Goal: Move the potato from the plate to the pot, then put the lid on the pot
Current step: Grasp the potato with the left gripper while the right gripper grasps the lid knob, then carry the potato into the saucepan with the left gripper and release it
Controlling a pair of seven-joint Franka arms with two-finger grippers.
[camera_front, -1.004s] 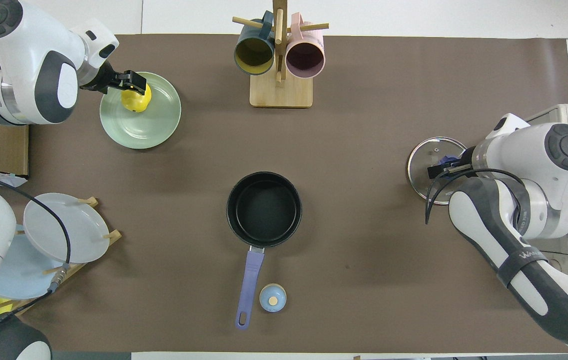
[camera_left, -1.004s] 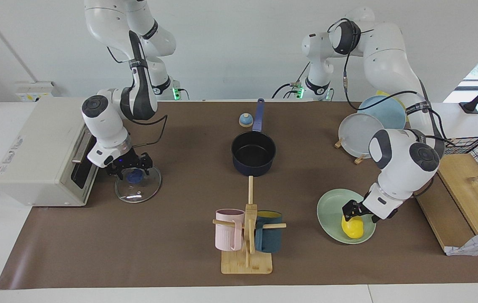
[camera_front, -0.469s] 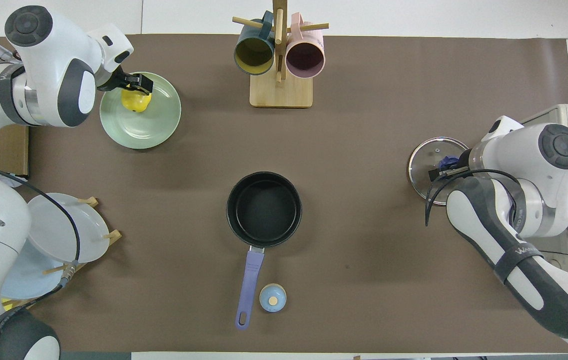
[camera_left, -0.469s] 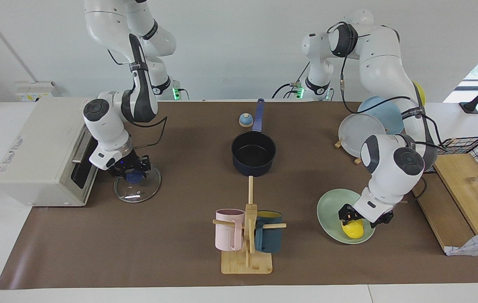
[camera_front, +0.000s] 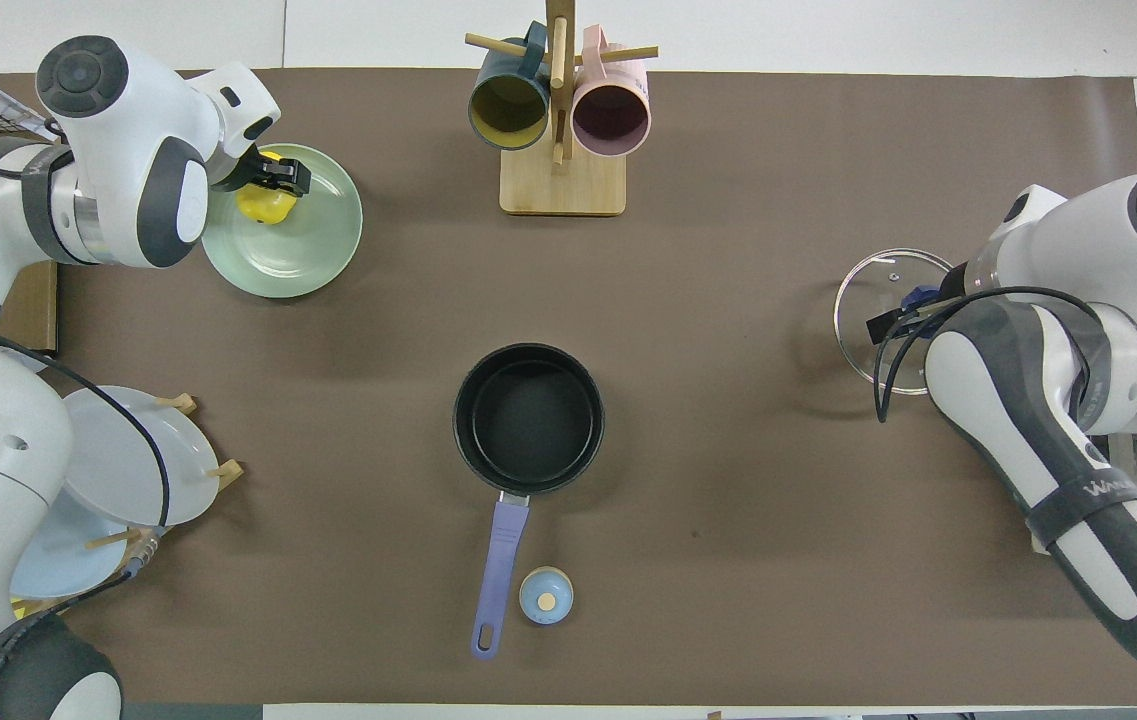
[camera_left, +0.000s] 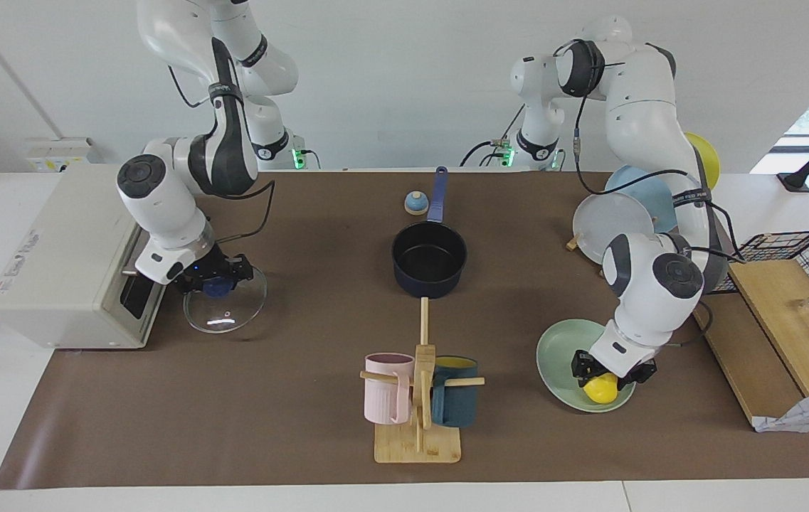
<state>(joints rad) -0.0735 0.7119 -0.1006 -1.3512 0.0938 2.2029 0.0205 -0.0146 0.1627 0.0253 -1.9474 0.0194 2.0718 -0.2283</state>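
Since a second ago the right gripper [camera_left: 213, 279] has raised the lid [camera_left: 225, 304] off the mat; it now hangs tilted in the air, by the toaster oven [camera_left: 62, 249] at the right arm's end of the worktop. Its fingers are clamped on the lid's blue knob. Over the same second the left gripper [camera_left: 607, 368] has come down onto the potato [camera_left: 600, 388].

Nearest the robots' edge, the small blue bell [camera_front: 546, 596] sits just beside the pot's long handle. The pot [camera_front: 528, 418] stands at the middle of the worktop, upright, its black inside bare, handle pointing toward the robots. Toward the left arm's end, at about the same depth, grey and blue plates [camera_front: 128, 470] lean upright in their rack.

Farther out, near the corner at the left arm's end, the plate [camera_front: 308, 250] lies flat with the potato on the part of it farthest from the robots. The left gripper's fingers straddle the potato from above; they look to be pressed against it, though the contact is hard to read, and the potato still rests on the plate.

At the edge farthest from the robots, midway along, the mug stand [camera_front: 560, 170] carries a teal mug [camera_front: 508, 105] and a pink mug [camera_front: 612, 112].
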